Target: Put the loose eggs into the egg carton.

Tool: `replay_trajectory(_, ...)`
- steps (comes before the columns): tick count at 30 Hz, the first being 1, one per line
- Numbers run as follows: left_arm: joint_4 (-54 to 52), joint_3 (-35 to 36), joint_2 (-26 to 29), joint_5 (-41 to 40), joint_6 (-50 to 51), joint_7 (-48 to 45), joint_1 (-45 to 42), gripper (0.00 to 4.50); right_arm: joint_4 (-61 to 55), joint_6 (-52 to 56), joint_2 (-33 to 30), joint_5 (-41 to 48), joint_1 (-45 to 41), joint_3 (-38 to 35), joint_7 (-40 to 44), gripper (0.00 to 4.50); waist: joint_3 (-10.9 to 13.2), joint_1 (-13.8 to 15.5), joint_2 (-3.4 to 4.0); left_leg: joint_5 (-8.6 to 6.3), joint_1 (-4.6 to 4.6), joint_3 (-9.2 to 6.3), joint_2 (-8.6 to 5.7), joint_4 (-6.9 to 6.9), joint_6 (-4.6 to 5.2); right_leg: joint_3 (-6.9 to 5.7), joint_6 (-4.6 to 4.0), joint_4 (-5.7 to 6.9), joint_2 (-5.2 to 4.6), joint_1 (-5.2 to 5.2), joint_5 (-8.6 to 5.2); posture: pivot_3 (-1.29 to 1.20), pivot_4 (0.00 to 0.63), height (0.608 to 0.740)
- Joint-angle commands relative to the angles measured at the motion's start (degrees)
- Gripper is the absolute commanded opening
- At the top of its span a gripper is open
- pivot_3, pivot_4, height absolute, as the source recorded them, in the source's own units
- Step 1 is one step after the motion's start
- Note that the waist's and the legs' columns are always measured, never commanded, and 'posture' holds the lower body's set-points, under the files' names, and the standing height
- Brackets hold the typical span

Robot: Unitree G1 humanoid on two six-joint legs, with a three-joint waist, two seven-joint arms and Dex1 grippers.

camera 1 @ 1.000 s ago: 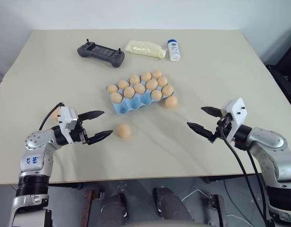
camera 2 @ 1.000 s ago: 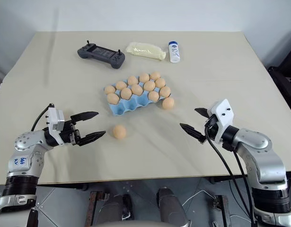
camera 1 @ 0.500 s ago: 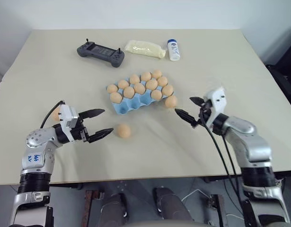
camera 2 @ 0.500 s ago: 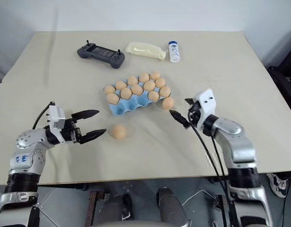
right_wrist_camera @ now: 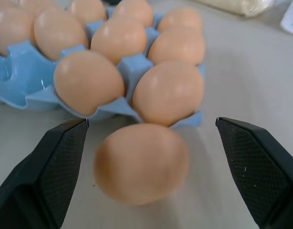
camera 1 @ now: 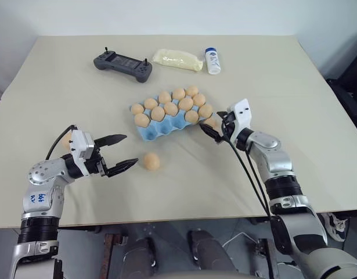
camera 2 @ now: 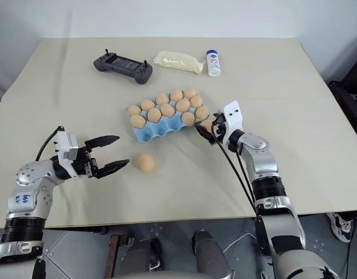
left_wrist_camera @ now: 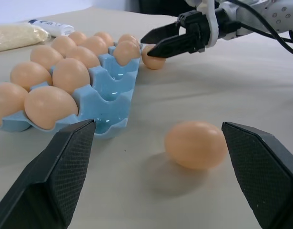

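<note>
The light-blue egg carton (camera 1: pixel 162 128) lies mid-table with several tan eggs in its cups. One loose egg (camera 1: pixel 211 122) rests on the table against the carton's right end. My right gripper (camera 1: pixel 212 122) stands open with a finger on each side of that egg, and in the right wrist view the egg (right_wrist_camera: pixel 140 162) lies between the fingers without touching them. A second loose egg (camera 1: pixel 151 161) lies in front of the carton. My left gripper (camera 1: pixel 130 149) is open just left of it, and its wrist view shows that egg (left_wrist_camera: pixel 196 144) ahead.
At the back of the table lie a dark grey controller (camera 1: pixel 123 62), a bag of white grains (camera 1: pixel 178 59) and a white bottle with a blue cap (camera 1: pixel 212 61). Bare tabletop (camera 1: pixel 62 104) spreads to the left, right and front of the carton.
My right gripper has moved forward and left from the table's right side to the egg beside the carton. The left gripper and both loose eggs have stayed in place.
</note>
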Motion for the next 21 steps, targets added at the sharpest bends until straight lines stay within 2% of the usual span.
replay_trajectory(1,-3.2,1.8,0.8,-1.2,0.1,0.8,1.2,4.5,0.6,-1.3,0.5,-0.3,-1.5,0.1,0.8,4.48,0.0,0.0,0.0,0.0,0.0,0.0,0.0,0.01,0.0,0.0,0.0,0.02,0.0,0.0,0.0,0.0,0.15,0.74)
replay_trajectory(6,-3.7,2.2,0.6,-1.0,0.0,1.2,1.9,4.5,4.6,-1.0,1.6,-1.3,-2.9,0.1,0.0,4.48,0.0,-0.2,0.0,0.01,0.01,-0.01,0.01,0.01,-0.02,-0.01,0.0,0.04,0.01,0.0,0.0,0.0,0.15,0.74)
replay_trajectory(9,-3.6,2.2,0.5,-1.0,0.0,1.3,1.8,4.5,4.5,-0.3,2.1,-1.2,-2.8,-0.7,-1.2,3.88,0.0,-0.2,0.0,0.01,0.01,-0.01,0.0,0.0,-0.02,-0.01,0.0,0.04,0.01,0.0,0.0,0.0,0.15,0.74)
replay_trajectory(13,-3.3,2.2,0.5,-1.0,-0.1,1.3,1.6,4.5,0.7,1.1,2.1,-0.6,-1.7,-1.0,-1.5,2.61,0.0,-0.2,0.01,0.01,0.01,-0.01,0.0,-0.01,-0.02,-0.01,0.0,0.03,0.0,0.0,0.0,0.0,0.15,0.74)
replay_trajectory(15,-3.2,2.2,0.5,-1.0,-0.1,1.3,1.5,4.5,-1.6,2.1,1.7,-0.3,-1.0,-1.2,-1.6,2.3,0.0,-0.2,0.01,0.01,0.01,-0.01,0.02,-0.02,-0.02,-0.01,0.0,0.03,0.01,0.0,0.0,0.0,0.15,0.74)
replay_trajectory(21,-2.6,2.2,0.6,-1.0,-0.1,1.1,1.2,4.5,-18.5,11.1,-1.5,1.7,4.8,-1.3,-0.7,2.3,0.0,0.0,0.01,0.0,-0.02,-0.02,0.02,-0.04,-0.03,-0.02,0.0,0.0,-0.01,-0.01,0.0,0.0,0.15,0.74)
